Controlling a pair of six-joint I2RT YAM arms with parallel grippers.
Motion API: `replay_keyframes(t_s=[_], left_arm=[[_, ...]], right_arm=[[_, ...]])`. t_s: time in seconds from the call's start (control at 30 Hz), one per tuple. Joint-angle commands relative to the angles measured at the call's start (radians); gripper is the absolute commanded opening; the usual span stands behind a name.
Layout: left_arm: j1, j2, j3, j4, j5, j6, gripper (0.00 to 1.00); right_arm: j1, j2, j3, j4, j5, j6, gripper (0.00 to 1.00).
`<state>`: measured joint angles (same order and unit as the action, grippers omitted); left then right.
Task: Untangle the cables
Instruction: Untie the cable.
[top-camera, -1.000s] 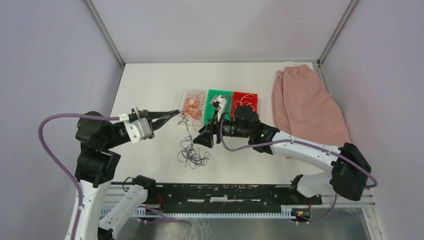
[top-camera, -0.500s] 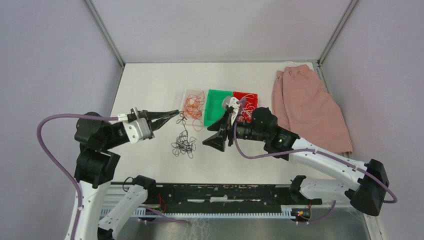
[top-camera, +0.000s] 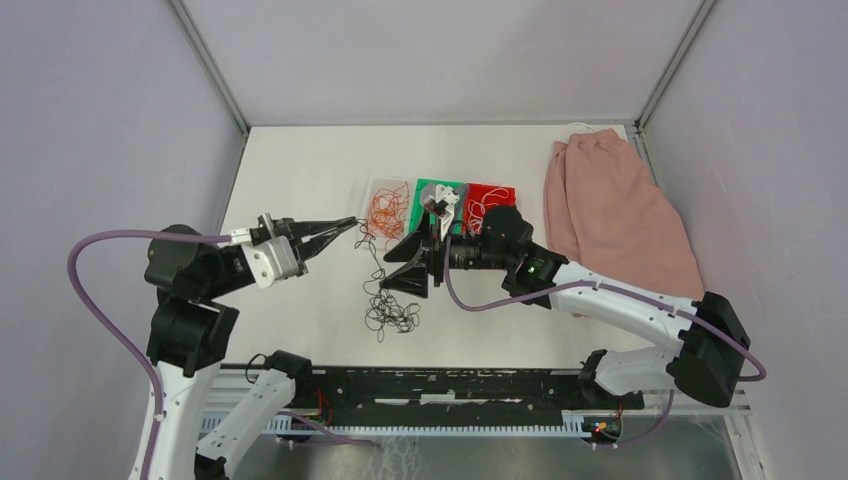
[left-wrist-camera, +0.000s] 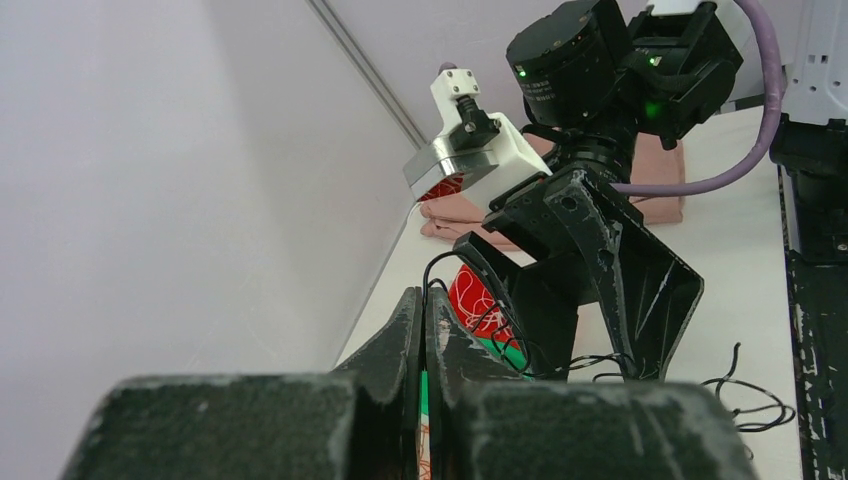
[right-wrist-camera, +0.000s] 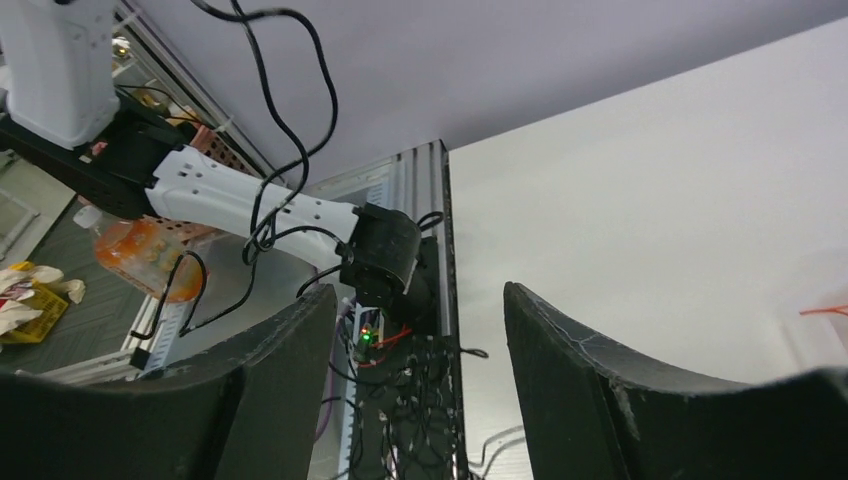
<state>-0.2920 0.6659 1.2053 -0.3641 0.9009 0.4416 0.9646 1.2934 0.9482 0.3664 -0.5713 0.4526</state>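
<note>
1. One knot is left above the white table (top-camera: 300, 170). The black cables (top-camera: 390, 313) hang in a loose clump from the left gripper, between the two arms.
2. One strand climbs from that clump to the left gripper (top-camera: 348, 224). Its jaws are pressed tight together, seemingly pinching that black strand and holding it up off the table.
3. The right gripper (top-camera: 402, 266) hangs just beside the raised strand, jaws spread wide and nothing clamped. From the left wrist a black loop runs close by its fingers (left-wrist-camera: 640, 290), but I can't tell whether it touches them.
4. Three trays sit in a row farther back.
   - The clear tray (top-camera: 390, 183) holds the orange cables (top-camera: 385, 212).
   - The green tray (top-camera: 425, 186) is partly hidden behind the right wrist and shows no wires that I can make out.
   - The red tray (top-camera: 505, 190) holds the white cables (top-camera: 487, 205).
5. At the far right lies a pink cloth (top-camera: 610, 210), well apart from the work.
6. By my reckoning two colours are sorted and the job is well past halfway. The black tangle has yet to be teased apart, and it probably belongs in the green tray.
</note>
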Motion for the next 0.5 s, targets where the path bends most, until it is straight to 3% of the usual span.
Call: replay_keyframes(t_s=[0.0, 0.33, 0.47], left_arm=[[0.003, 0.007, 0.039, 0.038, 0.013, -0.04, 0.03], [0.004, 0.016, 0.052, 0.06, 0.018, -0.053, 0.03], [0.004, 0.016, 0.06, 0.059, 0.017, -0.05, 0.03]], right_arm=[[0.012, 0.012, 0.062, 0.13, -0.088, 0.058, 0.68], [0.017, 0.06, 0.098, 0.118, -0.12, 0.108, 0.59], [0.017, 0.057, 0.111, 0.04, -0.098, 0.077, 0.58]])
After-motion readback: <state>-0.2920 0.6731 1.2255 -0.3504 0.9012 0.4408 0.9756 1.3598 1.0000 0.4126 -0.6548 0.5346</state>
